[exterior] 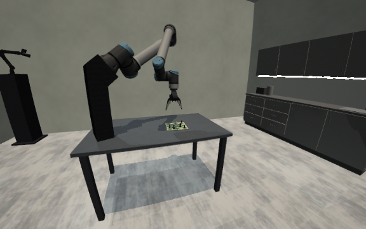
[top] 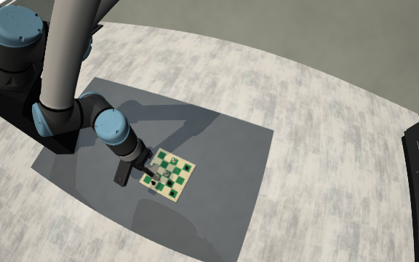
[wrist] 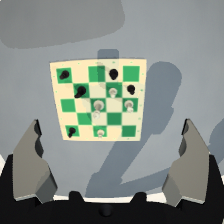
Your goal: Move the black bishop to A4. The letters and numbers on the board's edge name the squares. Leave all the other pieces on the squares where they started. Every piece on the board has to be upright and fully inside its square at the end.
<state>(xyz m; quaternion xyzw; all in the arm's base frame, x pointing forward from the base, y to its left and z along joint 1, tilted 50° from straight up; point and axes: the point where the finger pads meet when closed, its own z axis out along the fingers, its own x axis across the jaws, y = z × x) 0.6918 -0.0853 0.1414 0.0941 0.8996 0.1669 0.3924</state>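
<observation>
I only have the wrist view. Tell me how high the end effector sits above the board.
Observer: In the exterior view the end effector hangs open well above the chessboard, apart from every piece.
Operator: Tell me what the board rests on.
Observer: A dark four-legged table. The board lies right of the table's middle in that view.
Operator: Say where the arm is mounted.
Observer: On a tall black pedestal that stands on the table's left end in the exterior view. The arm reaches up and over from there to the board.
</observation>
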